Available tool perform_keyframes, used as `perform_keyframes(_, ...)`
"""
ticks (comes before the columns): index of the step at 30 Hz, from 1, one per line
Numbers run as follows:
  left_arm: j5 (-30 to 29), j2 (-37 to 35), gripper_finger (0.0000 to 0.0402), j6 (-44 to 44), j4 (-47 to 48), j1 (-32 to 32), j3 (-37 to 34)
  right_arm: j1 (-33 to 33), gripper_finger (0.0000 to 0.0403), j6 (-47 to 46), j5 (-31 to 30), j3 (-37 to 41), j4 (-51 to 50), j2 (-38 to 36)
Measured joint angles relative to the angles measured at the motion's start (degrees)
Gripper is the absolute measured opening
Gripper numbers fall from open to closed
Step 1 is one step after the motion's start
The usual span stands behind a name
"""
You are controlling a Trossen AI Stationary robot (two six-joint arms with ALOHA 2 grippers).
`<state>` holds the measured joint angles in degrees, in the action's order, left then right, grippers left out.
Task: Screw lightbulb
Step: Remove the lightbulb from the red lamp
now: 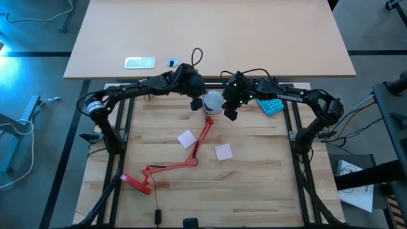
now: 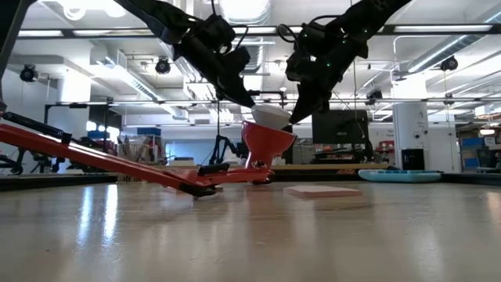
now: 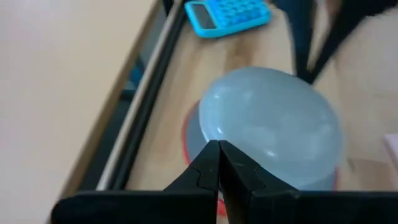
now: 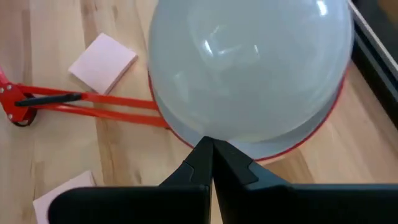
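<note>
Looking down from the high view, I have both arms meeting over the far middle of the table (image 1: 254, 191), where the lightbulb (image 1: 214, 102) sits white in the head of the red lamp (image 1: 166, 167). The left gripper (image 1: 196, 102) is just beside the bulb on one side and the right gripper (image 1: 230, 112) just beside it on the other. I judge the bulb is already seated in the shade and the screwing-in step is in hand or near its end.

From the low view, the bulb (image 2: 270, 115) pokes up out of the red shade (image 2: 266, 142), with 2 dark grippers hanging above it, one at each side.

Through the left wrist view, the left claw (image 3: 219, 163) has its tips pressed together with nothing between them, right at the edge of the bulb's dome (image 3: 273, 127); the blue calculator (image 3: 227, 15) lies beyond.

Through the right wrist view, the right claw (image 4: 210, 155) is likewise closed on nothing, its tips against the dome (image 4: 249, 68), though contact is hard to confirm. 2 pink sticky notes (image 4: 102, 62) lie well apart from it.

Next I would need to spread 1 claw, straddle the dome and twist gently, testing whether the thread has bitten.
</note>
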<state>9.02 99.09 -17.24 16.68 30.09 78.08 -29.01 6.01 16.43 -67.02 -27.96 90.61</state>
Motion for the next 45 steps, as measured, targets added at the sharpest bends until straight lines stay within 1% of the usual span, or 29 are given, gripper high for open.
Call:
perform_keyframes(2, 1.61, -0.07, 0.0000, 0.13, 1.23, -0.35, 0.03, -0.33, 0.0002, 0.07, -0.84, -0.07, -0.42, 0.00)
perform_keyframes(6, 2.25, -1.03, 0.0000, 0.27, 4.85, -0.88, 0.07, -0.69, 0.0002, 0.73, -6.86, -0.74, -0.47, 0.00)
perform_keyframes(9, 2.68, -1.96, 0.0000, 0.16, 7.40, -1.32, 0.09, -0.98, 0.0002, 1.21, -8.94, -1.37, 0.06, 0.02)
perform_keyframes(13, 1.98, -3.62, 0.0000, -0.49, 8.01, -1.19, -0.02, -1.02, 0.0002, 1.16, -8.93, -2.36, -1.99, -0.06)
perform_keyframes(16, -1.11, -4.42, 0.0000, -1.17, 6.20, -0.09, -0.02, -0.57, 0.0002, 0.00, -8.47, -2.94, -5.31, -0.51)
perform_keyframes(18, -2.10, -4.16, 0.0000, -1.25, 4.39, 0.81, -0.02, -0.07, 0.0002, -1.16, -8.10, -3.10, -6.34, -0.77)
perform_keyframes(22, -2.01, -2.12, 0.0000, -1.05, -0.04, 2.24, 0.00, 0.87, 0.0002, -1.91, -3.26, -3.06, -7.19, -0.54)
perform_keyframes(25, 0.71, -0.21, 0.0000, -0.91, -0.17, 2.49, 0.00, 1.58, 0.0002, -1.76, -2.46, -3.06, -6.69, 0.00)
perform_keyframes(29, 8.32, 1.19, 0.0000, -1.76, 0.31, 2.06, 0.00, 1.65, 0.0002, -1.52, -2.45, -2.99, -5.86, 0.59)
perform_keyframes(31, 8.99, 1.36, 0.0000, -2.13, 0.41, 1.64, 0.00, 1.64, 0.0002, -0.98, -2.63, -2.99, -5.78, 0.91)
perform_keyframes(33, 8.93, 1.19, 0.0000, -2.63, 1.35, 1.22, 0.00, 1.57, 0.0002, -0.10, -4.39, -2.96, -5.71, 0.96)
perform_keyframes(37, 9.46, 0.09, 0.0000, -2.75, 5.62, 0.45, 0.00, 1.34, 0.0002, 2.01, -10.78, -2.95, -5.36, 0.96)
perform_keyframes(39, 10.17, -0.42, 0.0000, -2.78, 7.66, 0.15, 0.00, 0.97, 0.0002, 2.11, -12.98, -2.95, -5.05, 0.96)
perform_keyframes(43, 9.64, -1.21, 0.0000, -2.81, 9.24, 0.06, 0.00, 0.50, 0.0002, 2.37, -13.43, -3.02, -5.34, 0.87)
perform_keyframes(45, 7.11, -1.41, 0.0000, -2.81, 8.72, 0.23, 0.00, 0.57, 0.0002, 1.72, -13.36, -3.02, -6.43, 0.87)
